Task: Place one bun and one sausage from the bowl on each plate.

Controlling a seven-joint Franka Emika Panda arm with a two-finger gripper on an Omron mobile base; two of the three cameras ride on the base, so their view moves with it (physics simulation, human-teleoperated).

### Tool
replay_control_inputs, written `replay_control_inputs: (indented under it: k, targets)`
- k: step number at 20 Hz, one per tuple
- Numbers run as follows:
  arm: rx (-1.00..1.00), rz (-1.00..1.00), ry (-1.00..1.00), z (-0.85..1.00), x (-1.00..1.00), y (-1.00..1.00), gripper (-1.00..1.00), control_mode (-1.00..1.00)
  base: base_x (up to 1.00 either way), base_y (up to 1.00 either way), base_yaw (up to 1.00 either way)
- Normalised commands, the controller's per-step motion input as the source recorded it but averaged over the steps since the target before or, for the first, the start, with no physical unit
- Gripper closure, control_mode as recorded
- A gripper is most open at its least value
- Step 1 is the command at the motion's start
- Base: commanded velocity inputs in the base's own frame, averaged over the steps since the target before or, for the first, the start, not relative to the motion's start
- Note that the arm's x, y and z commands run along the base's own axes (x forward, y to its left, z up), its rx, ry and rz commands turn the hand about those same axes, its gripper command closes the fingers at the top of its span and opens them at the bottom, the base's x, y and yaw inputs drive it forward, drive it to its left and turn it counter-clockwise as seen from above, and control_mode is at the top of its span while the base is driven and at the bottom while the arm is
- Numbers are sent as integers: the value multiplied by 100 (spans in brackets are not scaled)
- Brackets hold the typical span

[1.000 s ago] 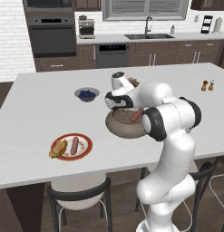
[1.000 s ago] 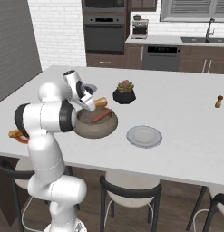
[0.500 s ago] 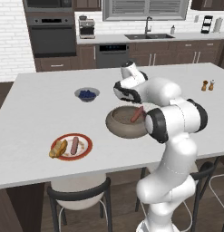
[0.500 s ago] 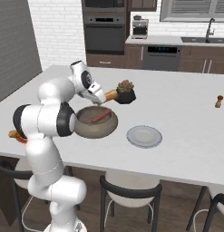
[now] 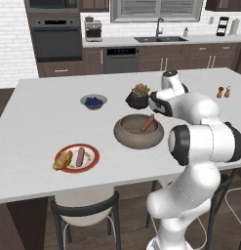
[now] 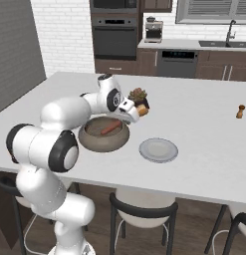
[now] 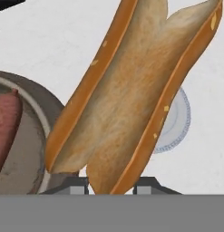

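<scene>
1 bun (image 7: 127,90) sits clamped in the end effector (image 6: 137,110), above the bowl (image 6: 103,135) rim. Grey plate (image 6: 158,150) lies just beyond, lower right in the right base view.

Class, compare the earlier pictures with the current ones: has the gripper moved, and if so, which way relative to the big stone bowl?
Yes. The gripper, shut on the bun, has risen out of the bowl and swung past its rim toward the grey plate.
</scene>
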Motion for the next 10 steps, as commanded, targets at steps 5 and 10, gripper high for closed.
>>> replay_control_inputs:
  k: [5, 10]
  targets:
    - [16, 26, 9, -29, 0, -100, 100, -100, 0, 0, 0]
    - [23, 20, 15, -56, 2, -100, 100, -100, 0, 0, 0]
